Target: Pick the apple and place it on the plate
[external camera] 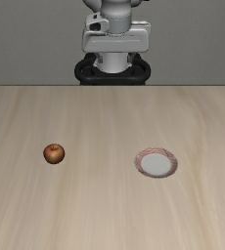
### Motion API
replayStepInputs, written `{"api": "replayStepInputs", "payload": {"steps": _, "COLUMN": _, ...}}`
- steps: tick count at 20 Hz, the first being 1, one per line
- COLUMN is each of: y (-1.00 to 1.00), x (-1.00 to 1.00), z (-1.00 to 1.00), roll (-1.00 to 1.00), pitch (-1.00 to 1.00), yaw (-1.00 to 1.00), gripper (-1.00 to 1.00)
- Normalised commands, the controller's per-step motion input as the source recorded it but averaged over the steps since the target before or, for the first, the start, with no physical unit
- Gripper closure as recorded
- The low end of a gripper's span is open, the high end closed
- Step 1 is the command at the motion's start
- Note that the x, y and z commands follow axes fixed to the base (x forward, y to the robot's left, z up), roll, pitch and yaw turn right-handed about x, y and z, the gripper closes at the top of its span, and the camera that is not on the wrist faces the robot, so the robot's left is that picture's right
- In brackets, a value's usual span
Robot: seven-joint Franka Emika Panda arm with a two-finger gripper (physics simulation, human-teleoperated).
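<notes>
A small reddish-brown apple (54, 153) rests on the wooden table at the exterior view's left. A round white plate with a reddish rim (142, 156) lies flat on the table at the exterior view's right, about a plate's width and a half from the apple. The robot's white arm body (114, 37) rises at the far side of the table, well behind both objects.
The light wooden table (112, 210) spans the whole width, its far edge running just below the robot's black base (112, 72). A plain grey wall stands behind.
</notes>
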Motion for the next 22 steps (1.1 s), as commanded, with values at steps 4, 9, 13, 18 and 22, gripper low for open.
{"api": "replayStepInputs", "payload": {"steps": 4, "y": -1.00, "x": 0.00, "z": 0.00, "roll": 0.00, "pitch": 0.00, "yaw": 0.00, "gripper": -1.00}}
{"api": "replayStepInputs", "payload": {"steps": 9, "y": -1.00, "x": 0.00, "z": 0.00, "roll": 0.00, "pitch": 0.00, "yaw": 0.00, "gripper": -1.00}}
{"api": "replayStepInputs", "payload": {"steps": 13, "y": -1.00, "x": 0.00, "z": 0.00, "roll": 0.00, "pitch": 0.00, "yaw": 0.00, "gripper": -1.00}}
{"api": "replayStepInputs", "payload": {"steps": 18, "y": -0.60, "x": 0.40, "z": 0.00, "roll": 0.00, "pitch": 0.00, "yaw": 0.00, "gripper": -1.00}}
{"api": "replayStepInputs", "payload": {"steps": 22, "y": 0.00, "x": 1.00, "z": 0.00, "roll": 0.00, "pitch": 0.00, "yaw": 0.00, "gripper": -1.00}}
